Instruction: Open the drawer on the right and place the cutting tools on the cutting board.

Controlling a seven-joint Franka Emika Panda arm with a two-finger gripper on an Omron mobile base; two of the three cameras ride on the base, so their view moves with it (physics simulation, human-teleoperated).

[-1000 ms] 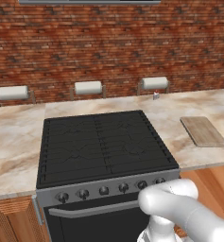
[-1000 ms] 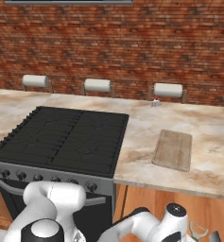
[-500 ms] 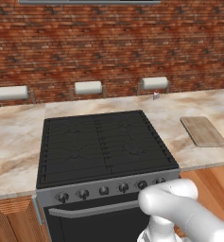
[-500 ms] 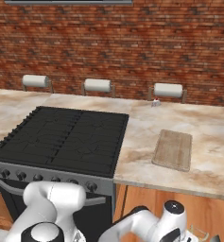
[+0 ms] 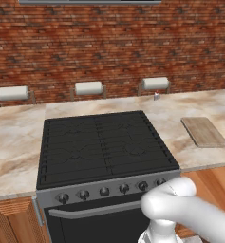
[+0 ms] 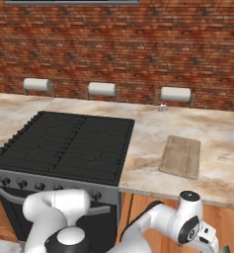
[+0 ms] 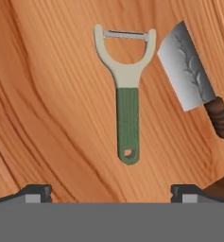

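Tool wide open above peeler; cleaver lies just beside it, so an off-centre descent may nudge both on the drawer floor

Bright, even light and sharp pictures

Nothing looked blurry or bent at the edges. The peeler and the knife had almost no shadows.
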